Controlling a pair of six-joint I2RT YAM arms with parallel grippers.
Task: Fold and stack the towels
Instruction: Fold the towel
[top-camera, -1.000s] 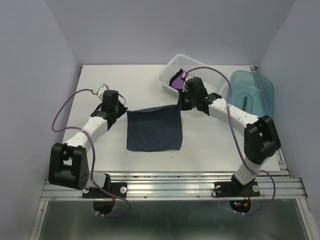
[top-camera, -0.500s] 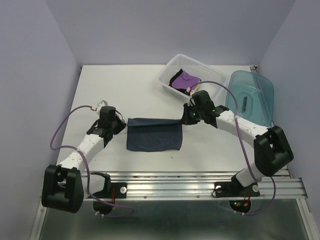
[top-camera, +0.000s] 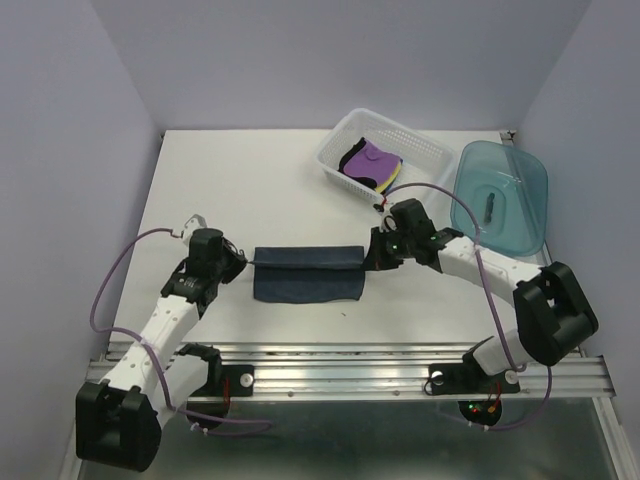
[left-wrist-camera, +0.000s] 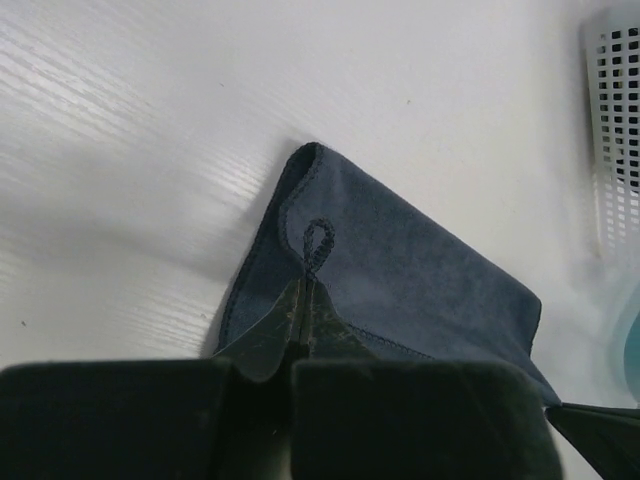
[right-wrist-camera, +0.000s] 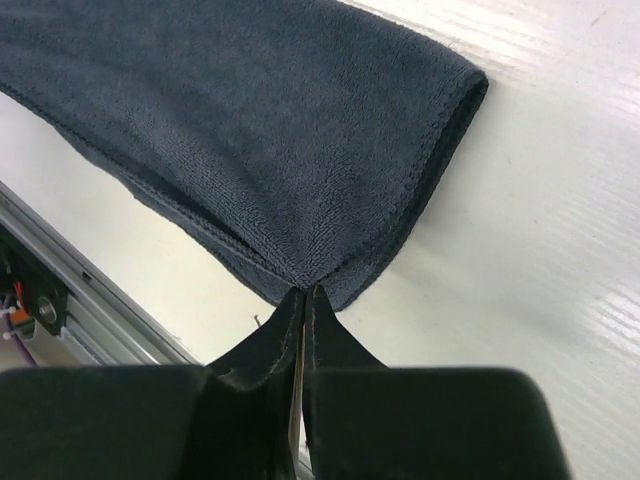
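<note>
A dark slate blue towel (top-camera: 306, 273) lies on the white table, its far half lifted and doubled over toward the near edge. My left gripper (top-camera: 243, 262) is shut on its left corner, by the hanging loop (left-wrist-camera: 316, 240). My right gripper (top-camera: 367, 260) is shut on its right corner (right-wrist-camera: 305, 280). The towel also shows in the left wrist view (left-wrist-camera: 400, 280) and the right wrist view (right-wrist-camera: 250, 130). A purple towel (top-camera: 374, 160) and a yellow towel (top-camera: 392, 174) lie in the white basket (top-camera: 425, 150). The bright blue towel is out of view.
A translucent teal bin (top-camera: 502, 195) stands at the right, just behind my right arm. The white slotted basket sits at the back centre-right; its wall shows in the left wrist view (left-wrist-camera: 615, 110). The metal rail (top-camera: 350, 365) runs along the near table edge.
Both grippers have pulled the towel's far edge toward the near side, over the lower half. The visible towel has gone from a full square to a narrow band.
</note>
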